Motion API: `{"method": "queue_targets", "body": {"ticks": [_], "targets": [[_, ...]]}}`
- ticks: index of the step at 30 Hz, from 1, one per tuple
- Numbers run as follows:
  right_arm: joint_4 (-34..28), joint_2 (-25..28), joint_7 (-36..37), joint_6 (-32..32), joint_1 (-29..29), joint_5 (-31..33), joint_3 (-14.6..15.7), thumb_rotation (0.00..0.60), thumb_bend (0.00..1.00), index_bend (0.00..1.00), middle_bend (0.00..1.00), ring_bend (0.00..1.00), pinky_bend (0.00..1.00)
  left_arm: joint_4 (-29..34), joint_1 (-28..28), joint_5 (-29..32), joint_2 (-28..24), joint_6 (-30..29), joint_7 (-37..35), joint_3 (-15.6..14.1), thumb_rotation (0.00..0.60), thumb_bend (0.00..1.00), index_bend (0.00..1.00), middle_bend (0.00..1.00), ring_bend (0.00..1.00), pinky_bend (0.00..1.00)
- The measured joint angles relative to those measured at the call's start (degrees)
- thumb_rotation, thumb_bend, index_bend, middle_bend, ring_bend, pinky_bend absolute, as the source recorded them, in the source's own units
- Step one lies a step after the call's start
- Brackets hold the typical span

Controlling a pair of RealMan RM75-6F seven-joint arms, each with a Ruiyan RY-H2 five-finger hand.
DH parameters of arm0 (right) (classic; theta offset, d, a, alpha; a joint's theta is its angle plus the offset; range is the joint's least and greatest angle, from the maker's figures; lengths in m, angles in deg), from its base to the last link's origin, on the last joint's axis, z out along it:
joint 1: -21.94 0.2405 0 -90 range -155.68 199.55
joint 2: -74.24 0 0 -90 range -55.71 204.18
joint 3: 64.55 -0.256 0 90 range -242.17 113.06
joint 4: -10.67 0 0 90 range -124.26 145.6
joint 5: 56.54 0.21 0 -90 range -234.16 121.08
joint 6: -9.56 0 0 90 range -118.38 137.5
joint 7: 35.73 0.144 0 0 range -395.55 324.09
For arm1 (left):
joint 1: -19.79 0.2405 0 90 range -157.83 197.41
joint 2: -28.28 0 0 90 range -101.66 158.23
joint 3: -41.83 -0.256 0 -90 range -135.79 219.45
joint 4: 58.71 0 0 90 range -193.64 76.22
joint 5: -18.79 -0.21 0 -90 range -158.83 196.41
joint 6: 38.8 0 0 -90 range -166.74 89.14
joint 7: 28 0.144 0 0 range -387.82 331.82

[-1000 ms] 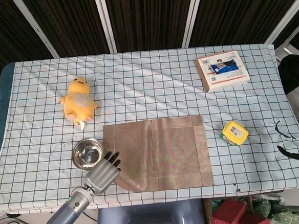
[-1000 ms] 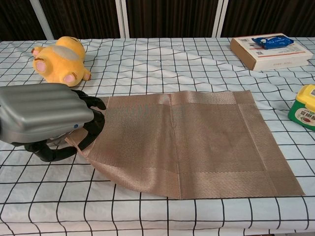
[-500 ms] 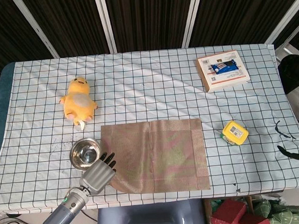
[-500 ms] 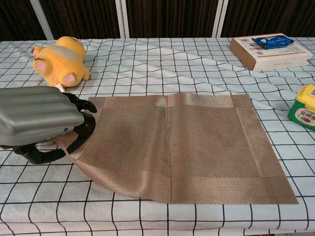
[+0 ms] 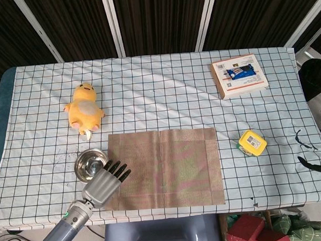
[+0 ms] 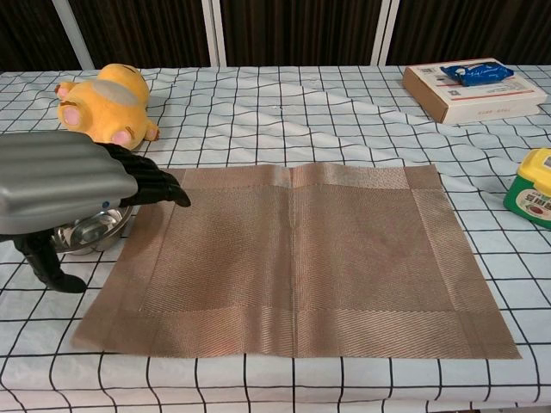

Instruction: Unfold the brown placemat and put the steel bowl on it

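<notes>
The brown placemat (image 5: 166, 168) (image 6: 297, 258) lies spread flat on the checked cloth near the front edge. The steel bowl (image 5: 88, 165) (image 6: 90, 232) stands just off the mat's left edge, partly hidden behind my left hand in the chest view. My left hand (image 5: 103, 182) (image 6: 65, 194) hovers over the mat's front left corner with its fingers spread and nothing in them. The right hand shows at the right edge of the head view.
A yellow plush duck (image 5: 84, 108) (image 6: 103, 104) lies behind the bowl. A white box (image 5: 239, 76) (image 6: 469, 89) sits at the back right. A yellow-lidded green container (image 5: 252, 142) (image 6: 535, 187) stands right of the mat.
My left hand let go of the mat's left corner and opened its fingers. The lifted left part of the mat dropped flat.
</notes>
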Motion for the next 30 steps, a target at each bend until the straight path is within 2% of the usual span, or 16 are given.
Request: {"method": "queue_targets", "body": {"ticks": [6,11,15,22,30], "targets": [[0.02,-0.04,-0.11,-0.17,0.06,-0.11,0.11,0.6,0.12,0.0,0.0,0.01,0.19,2.87,2.43,-2.27,-2.47,-2.63,-3.57,-0.33,0.6,0.04,0.11,0.11,0.07,0.13],[0.04,-0.1,-0.45,-0.25,0.14,-0.25,0.23,0.6,0.12,0.0,0.0,0.01,0.19,5.2,6.0,-6.9,-6.63,-6.21,-7.63,-2.09,0.6,0.04,0.23,0.13,0.07,0.13],[-0.01,-0.17,-0.86,-0.17,0.15,-0.36,0.33,0.6,0.12,0.0,0.0,0.01,0.19,5.03,9.25,-8.82,-9.74,-8.65,-11.31,-3.28,0.6,0.04,0.27,0.15,0.07,0.14],[-0.29,-0.13,-1.34,-0.27,0.14,-0.38,0.53,0.6,0.11,0.0,0.0,0.01,0.19,-1.52,10.86,-6.17,-9.91,-8.19,-15.46,-2.36,0.6,0.06,0.32,0.19,0.09,0.18],[-0.29,-0.07,-1.47,-0.43,0.17,0.06,0.41,0.6,0.12,0.0,0.0,0.01,0.19,-12.75,11.18,-1.91,-5.97,-3.55,-18.67,0.74,0.6,0.06,0.36,0.21,0.1,0.2]]}}
